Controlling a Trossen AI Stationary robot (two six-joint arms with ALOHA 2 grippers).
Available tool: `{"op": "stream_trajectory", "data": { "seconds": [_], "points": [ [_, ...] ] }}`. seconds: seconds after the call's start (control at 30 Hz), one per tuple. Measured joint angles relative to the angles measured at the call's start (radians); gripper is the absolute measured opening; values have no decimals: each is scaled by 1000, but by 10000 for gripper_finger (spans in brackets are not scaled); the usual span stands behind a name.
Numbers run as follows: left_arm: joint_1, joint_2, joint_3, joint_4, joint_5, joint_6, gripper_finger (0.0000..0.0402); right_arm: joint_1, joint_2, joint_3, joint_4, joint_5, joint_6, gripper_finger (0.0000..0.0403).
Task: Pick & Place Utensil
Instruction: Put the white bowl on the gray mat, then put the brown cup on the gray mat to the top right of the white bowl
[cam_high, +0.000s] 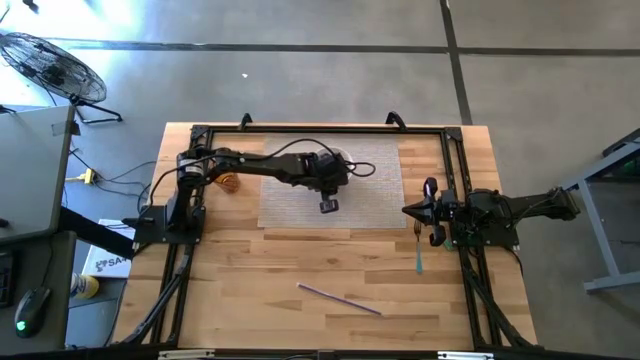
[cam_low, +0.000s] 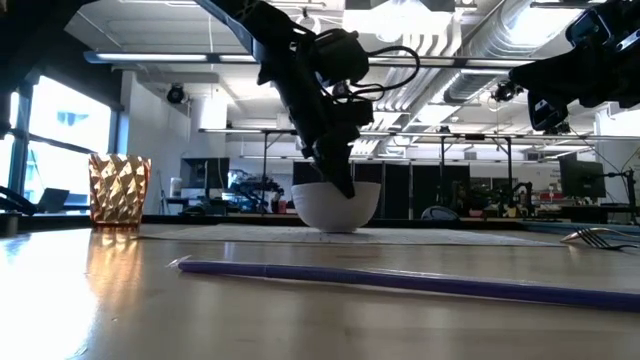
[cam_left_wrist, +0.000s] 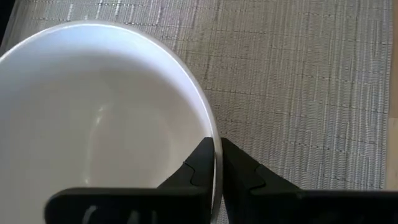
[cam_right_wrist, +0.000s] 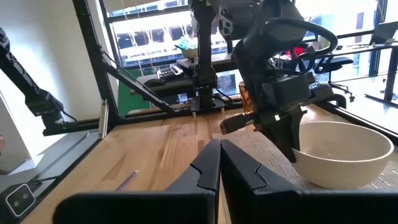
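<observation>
Stood on a wooden bench (cam_high: 250, 270) carrying a grey placemat (cam_high: 375, 175). Reached over that mat with the left gripper (cam_left_wrist: 217, 163), jaws pinched on the rim of the white bowl (cam_left_wrist: 93, 112). Waited at the bench's right edge with the right gripper (cam_right_wrist: 219, 163), jaws closed on nothing. Lay near it: the teal-handled fork (cam_high: 419, 252), untouched. Probably needed a steady rim grip and a level bowl before any utensil pick.

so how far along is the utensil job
Early on. No utensil has been placed: the fork and the purple straw lie on the bare table, and the bowl on the mat is empty. In hand: the left hand is shut on the bowl's rim. The right hand, shut and empty, waits near the fork.
</observation>
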Motion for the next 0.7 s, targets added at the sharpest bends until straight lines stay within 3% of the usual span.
{"op": "stream_trajectory", "data": {
  "seconds": [0.4, 0.57, 0.7],
  "points": [
    [-12, -44, -2, -39, -31, -48, 182, 0, 0, 0, 0, 0, 0, 5],
    [-81, -151, -1, -79, -72, -100, 208, 0, 0, 0, -1, 0, 0, 5],
    [-184, -232, 1, -152, -199, -186, 209, 0, 0, 0, -1, 0, 0, 5]
  ]
}}
